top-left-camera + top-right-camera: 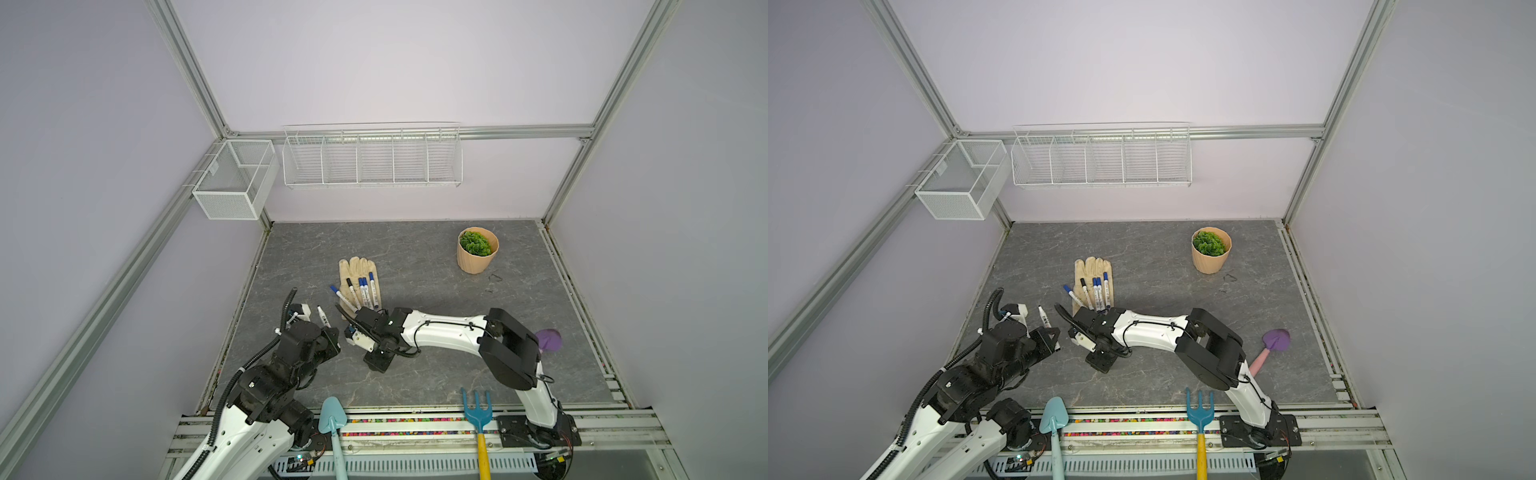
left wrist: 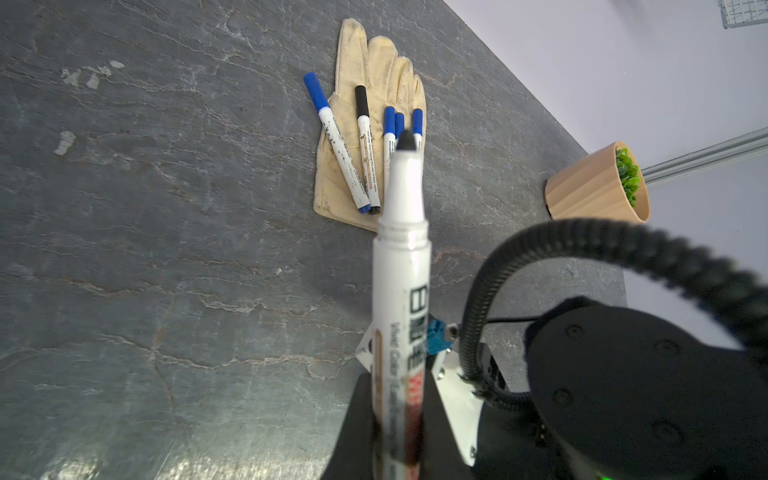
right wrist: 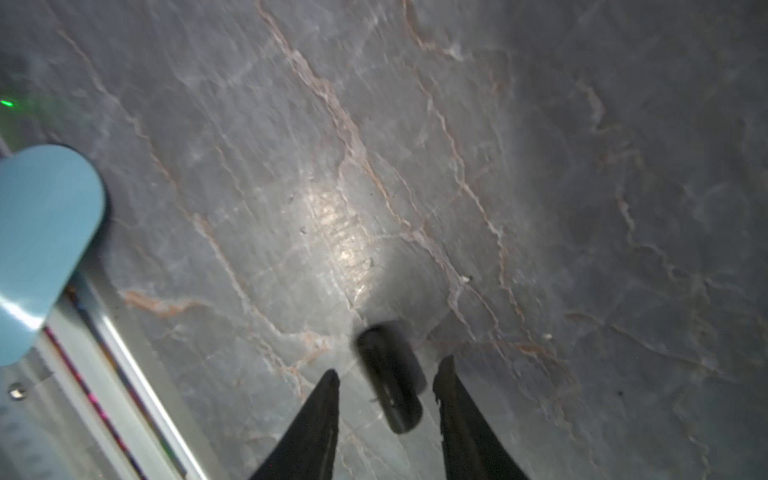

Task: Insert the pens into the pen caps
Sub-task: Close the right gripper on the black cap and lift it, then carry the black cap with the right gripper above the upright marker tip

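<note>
Uncapped pen (image 1: 323,316), black tip — clamped in left gripper (image 2: 395,419), left of centre in both top views. Black pen cap (image 3: 390,378) on table (image 3: 582,208) — between right gripper's (image 3: 389,368) spread fingers, touching neither. Five capped pens (image 1: 360,291) on glove (image 1: 353,268), mid-frame.

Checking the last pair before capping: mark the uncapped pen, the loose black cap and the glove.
uncapped pen (image 2: 401,286): left wrist view, on its white barrel.
loose black cap (image 3: 390,378): right wrist view, on its mid-body.
glove (image 1: 352,269): a top view, on its fingers.
</note>
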Controlling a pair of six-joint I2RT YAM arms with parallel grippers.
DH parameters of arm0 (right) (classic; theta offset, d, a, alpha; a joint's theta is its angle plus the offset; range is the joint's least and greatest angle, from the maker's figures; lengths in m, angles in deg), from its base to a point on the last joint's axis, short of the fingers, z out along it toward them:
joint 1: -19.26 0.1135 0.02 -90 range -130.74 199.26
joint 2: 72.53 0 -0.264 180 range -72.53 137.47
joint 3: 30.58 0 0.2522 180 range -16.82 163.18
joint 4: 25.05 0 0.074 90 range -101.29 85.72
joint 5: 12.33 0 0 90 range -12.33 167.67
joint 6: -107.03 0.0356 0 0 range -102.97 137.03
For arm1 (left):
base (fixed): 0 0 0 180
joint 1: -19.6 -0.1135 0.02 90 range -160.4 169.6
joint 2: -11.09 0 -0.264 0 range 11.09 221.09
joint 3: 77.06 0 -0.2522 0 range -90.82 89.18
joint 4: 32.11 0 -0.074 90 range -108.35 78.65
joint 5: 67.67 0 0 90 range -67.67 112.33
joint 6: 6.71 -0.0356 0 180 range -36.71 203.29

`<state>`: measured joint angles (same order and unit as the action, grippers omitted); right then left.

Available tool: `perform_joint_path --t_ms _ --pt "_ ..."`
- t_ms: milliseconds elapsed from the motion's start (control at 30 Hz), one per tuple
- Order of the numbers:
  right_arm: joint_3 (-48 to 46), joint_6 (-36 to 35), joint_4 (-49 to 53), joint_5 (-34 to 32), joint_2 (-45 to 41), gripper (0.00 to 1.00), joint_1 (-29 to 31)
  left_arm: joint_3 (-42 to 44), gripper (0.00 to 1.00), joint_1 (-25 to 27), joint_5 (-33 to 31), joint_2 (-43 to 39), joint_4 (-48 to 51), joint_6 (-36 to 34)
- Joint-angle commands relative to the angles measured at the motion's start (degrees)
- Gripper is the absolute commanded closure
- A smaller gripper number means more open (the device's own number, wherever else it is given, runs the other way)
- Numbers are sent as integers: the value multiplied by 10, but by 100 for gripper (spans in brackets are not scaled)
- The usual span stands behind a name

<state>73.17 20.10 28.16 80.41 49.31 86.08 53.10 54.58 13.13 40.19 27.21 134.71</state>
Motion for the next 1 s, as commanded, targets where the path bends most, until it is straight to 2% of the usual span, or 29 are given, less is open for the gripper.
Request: perform_joint_path --t_ms 0,100,233,567,633,700,800,967 --pt "15 -27 47 -85 19 63 12 -5 100 -3 -8 -7 30 9" --pt "19 -31 53 -125 30 67 20 -7 100 -3 -7 -9 31 6" --pt "32 -31 56 -148 45 72 24 -8 100 -2 3 -7 23 0" --pt "60 -48 49 -130 63 69 27 -8 100 -3 21 11 -5 -4" --pt "61 -50 49 -123 67 74 26 -7 100 -2 24 12 -9 -4" --pt "56 -47 46 -120 64 83 24 -6 100 -3 28 13 -13 -8" --pt "34 -22 26 -105 33 93 10 -3 100 -3 44 15 -25 -24" --pt "-58 51 -58 -38 -118 93 -57 16 100 -3 117 40 -88 -59"
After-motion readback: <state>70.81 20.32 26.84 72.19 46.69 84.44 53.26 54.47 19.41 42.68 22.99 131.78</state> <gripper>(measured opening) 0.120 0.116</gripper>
